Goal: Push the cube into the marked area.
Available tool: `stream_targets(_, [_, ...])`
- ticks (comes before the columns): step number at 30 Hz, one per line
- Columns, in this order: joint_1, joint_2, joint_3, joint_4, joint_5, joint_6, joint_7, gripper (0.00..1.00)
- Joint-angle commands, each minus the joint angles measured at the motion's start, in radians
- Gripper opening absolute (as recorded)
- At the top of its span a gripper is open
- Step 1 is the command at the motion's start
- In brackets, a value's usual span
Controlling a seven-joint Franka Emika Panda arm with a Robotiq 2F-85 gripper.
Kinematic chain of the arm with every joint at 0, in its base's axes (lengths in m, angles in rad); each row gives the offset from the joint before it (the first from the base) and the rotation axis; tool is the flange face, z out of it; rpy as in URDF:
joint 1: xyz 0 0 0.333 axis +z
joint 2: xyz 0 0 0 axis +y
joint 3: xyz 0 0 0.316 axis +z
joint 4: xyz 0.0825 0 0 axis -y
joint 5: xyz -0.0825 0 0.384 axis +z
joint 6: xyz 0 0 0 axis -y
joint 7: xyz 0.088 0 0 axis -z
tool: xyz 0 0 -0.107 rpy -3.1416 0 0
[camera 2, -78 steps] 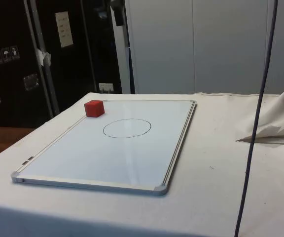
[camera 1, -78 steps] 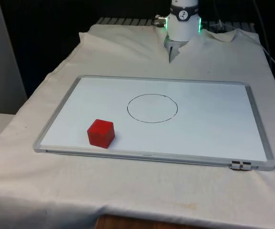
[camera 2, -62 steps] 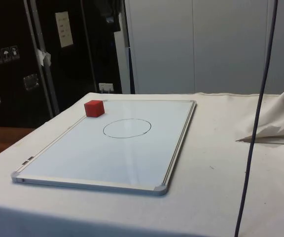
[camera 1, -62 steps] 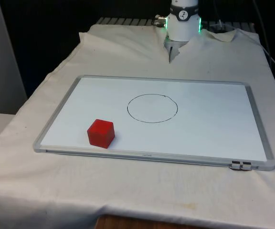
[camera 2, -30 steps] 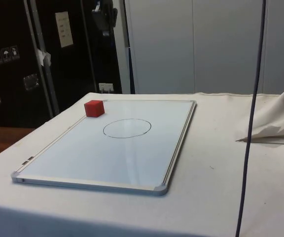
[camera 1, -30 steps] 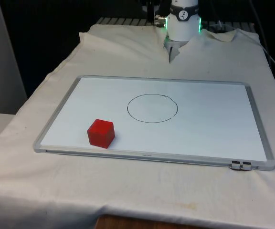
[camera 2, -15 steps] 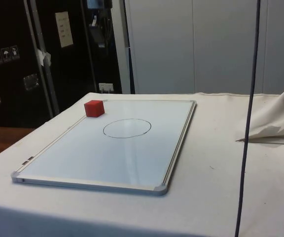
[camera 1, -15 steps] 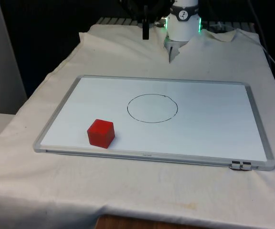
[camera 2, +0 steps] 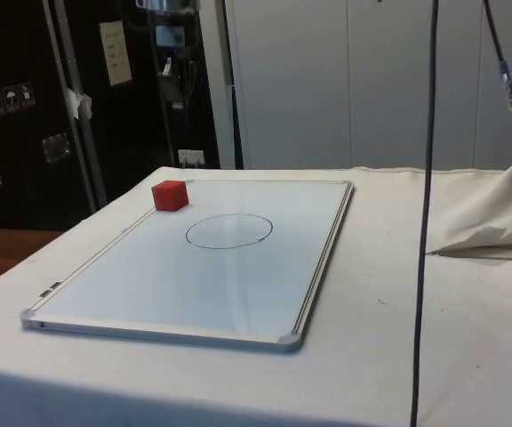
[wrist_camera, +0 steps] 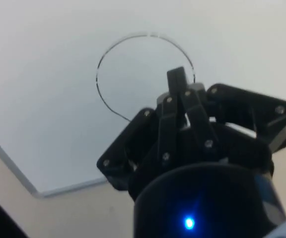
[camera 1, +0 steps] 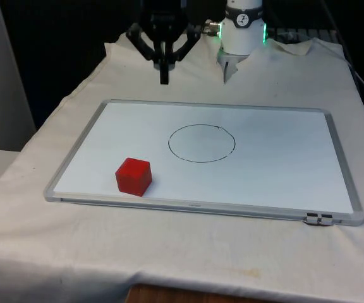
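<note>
A white-clothed tabletop (camera 1: 36,252) carries a flat whiteboard (camera 1: 283,164) with a grey metal frame. A thin black circle (camera 1: 202,143) is drawn on the board, a little towards the front view's left of the board's middle. This circle is the marked area.

A red cube (camera 1: 133,176) sits on the whiteboard near the board's corner that is closest to the front camera on the front view's left. It rests just inside the frame's near edge and lies outside the circle, apart from the line. In the side view the cube (camera 2: 170,195) appears at the board's far left corner, again clear of the circle (camera 2: 229,230).

The black claw (camera 1: 163,77) hangs in the air above the cloth just beyond the whiteboard's far edge, towards the front view's left of the circle. It points straight down, and its two fingers are pressed together with nothing between them. It is well apart from the cube and touches neither the board nor the cloth. In the side view the claw (camera 2: 172,95) shows high above the cube's end of the board, against dark cabinets (camera 2: 25,107). In the wrist view the closed fingertips (wrist_camera: 177,79) sit in front of the drawn circle (wrist_camera: 114,54).

A crumpled fold of white cloth (camera 2: 492,218) lies on the tabletop beside the board.
</note>
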Motion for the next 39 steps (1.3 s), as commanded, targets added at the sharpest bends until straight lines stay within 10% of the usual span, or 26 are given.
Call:
stream_targets(1, [-0.012,0.017,0.004,0.013,0.020,0.007,-0.018,0.00])
stream_targets(23, [-0.005,0.101,-0.009,0.010,0.095,0.121,-0.186,0.00])
stream_targets(31, [-0.025,0.149,0.002,0.006,0.159,0.198,-0.295,0.00])
stream_targets(32, [-0.011,0.144,-0.011,0.001,0.147,0.187,-0.278,0.00])
stream_targets(33, [-0.032,0.168,-0.003,0.014,0.182,0.207,-0.319,0.00])
stream_targets(39, [-0.049,0.239,-0.023,0.060,0.260,0.217,-0.382,0.00])
